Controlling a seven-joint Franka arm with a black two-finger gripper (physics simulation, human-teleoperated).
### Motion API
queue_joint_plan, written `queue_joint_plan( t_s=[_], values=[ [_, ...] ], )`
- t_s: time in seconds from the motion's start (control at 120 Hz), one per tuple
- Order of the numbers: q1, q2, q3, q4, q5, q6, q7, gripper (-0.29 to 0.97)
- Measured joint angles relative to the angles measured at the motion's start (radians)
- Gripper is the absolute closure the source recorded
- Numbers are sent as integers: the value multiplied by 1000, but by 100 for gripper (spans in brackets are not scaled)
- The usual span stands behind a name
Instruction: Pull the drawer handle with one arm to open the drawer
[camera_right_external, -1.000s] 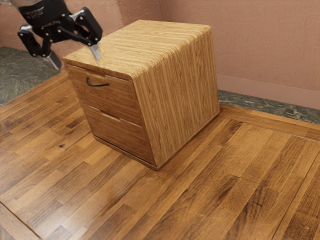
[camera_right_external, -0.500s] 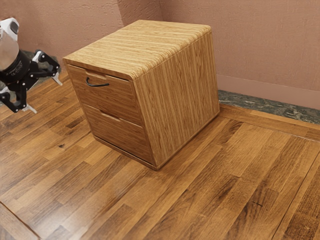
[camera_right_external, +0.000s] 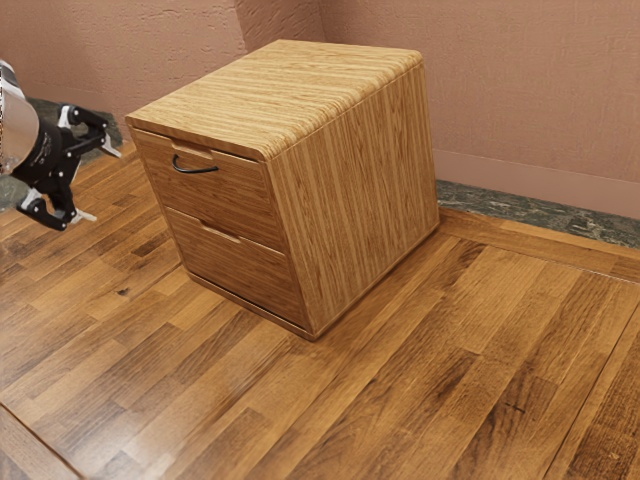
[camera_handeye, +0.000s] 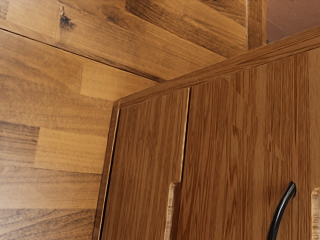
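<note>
**Black handle ungripped; drawer shut**

Wooden cabinet (camera_right_external: 340, 190) stands on the plank floor (camera_right_external: 420, 400). Its upper drawer (camera_right_external: 215, 195) sits flush with the cabinet face, so no opening travel shows. The handle (camera_right_external: 193, 168) is a thin dark bow on the upper part of that front, standing off the wood enough for a finger to pass behind it.

The gripper (camera_right_external: 100, 184) hangs at the exterior view's left, well apart from the cabinet, at roughly handle height. Its fingers are spread and nothing lies between them. They point toward the drawer front, an orientation that appears to suit a level approach.

In the wrist view the handle (camera_handeye: 281, 212) lies off-centre, with the lower drawer (camera_handeye: 145, 170) beside it. The hand therefore probably needs lateral correction before closing in.

Task stage: approach. Grasp and pull are not yet done.
</note>
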Motion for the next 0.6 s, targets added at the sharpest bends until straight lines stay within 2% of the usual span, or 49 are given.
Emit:
queue_joint_plan(
  t_s=[0.6],
  values=[
    [-1, 86, 1, -15, -1, 126, -123, 0]
  ],
)
